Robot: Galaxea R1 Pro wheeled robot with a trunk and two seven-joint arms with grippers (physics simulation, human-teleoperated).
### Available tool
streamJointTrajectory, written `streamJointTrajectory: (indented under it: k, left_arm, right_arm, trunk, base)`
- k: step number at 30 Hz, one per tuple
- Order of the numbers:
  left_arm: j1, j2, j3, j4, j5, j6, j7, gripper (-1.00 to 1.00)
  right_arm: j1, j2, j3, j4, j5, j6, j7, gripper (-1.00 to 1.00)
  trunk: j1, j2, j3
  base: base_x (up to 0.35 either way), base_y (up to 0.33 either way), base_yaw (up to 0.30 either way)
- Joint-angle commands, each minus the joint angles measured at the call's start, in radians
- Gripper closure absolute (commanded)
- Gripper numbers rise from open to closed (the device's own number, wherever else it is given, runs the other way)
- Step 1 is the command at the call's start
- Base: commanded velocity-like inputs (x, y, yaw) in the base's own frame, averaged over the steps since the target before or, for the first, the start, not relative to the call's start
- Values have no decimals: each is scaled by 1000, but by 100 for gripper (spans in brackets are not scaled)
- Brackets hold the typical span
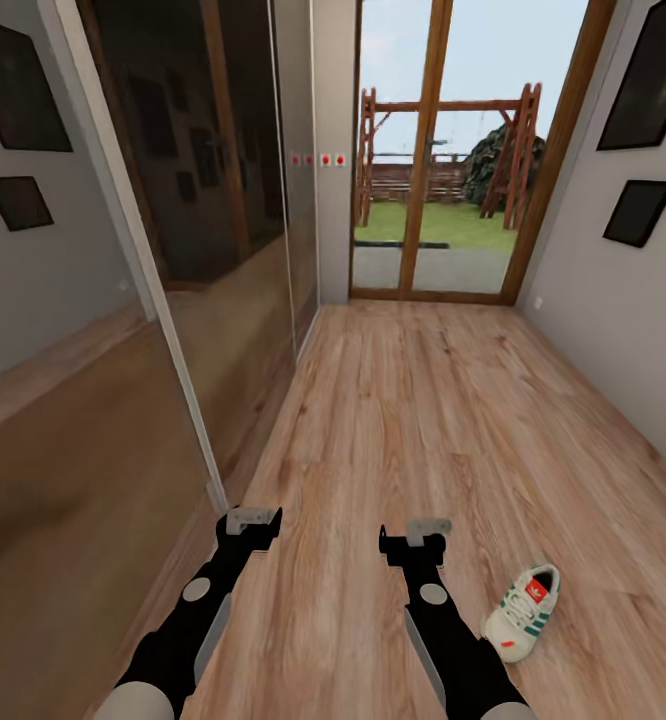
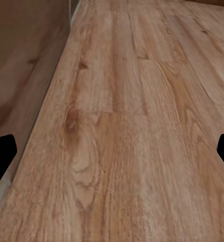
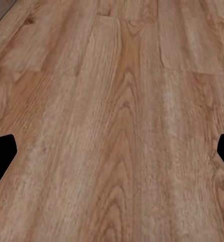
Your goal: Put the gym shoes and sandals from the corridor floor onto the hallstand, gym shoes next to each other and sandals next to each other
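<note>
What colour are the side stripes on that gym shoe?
Green, on the cream-white gym shoe; clearest in the head view.

- A glass double door (image 1: 433,150) with a wooden frame closes the far end of the corridor.
- A wooden swing set (image 1: 443,150) stands on the lawn outside.
- A mirrored sliding wardrobe (image 1: 203,230) lines the left wall.
- Dark picture frames (image 1: 638,212) hang on the grey walls.

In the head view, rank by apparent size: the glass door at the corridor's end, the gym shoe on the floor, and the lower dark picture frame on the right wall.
1. glass door, clearly largest.
2. gym shoe and lower picture frame: similar apparent size; the shoe is nearer the camera, so I won't rank them.
</note>
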Motion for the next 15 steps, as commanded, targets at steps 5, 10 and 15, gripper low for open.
streamJointTrajectory:
  k: [5,10,15]
  left_arm:
    - [0,-1,7,0,-6,-3,-8,-100]
    - [-1,-3,7,0,-7,-3,-8,-100]
    - [0,-3,7,0,-7,-4,-8,-100]
  right_arm:
    - [0,0,1,0,8,1,-6,-100]
    - [0,0,1,-2,8,1,-6,-100]
    - [0,0,1,-3,8,1,-6,-100]
  trunk:
    - [0,0,-1]
    - [0,0,-1]
    - [0,0,-1]
  base:
    - [338,1,-79]
    - [337,0,-231]
    - [189,0,-93]
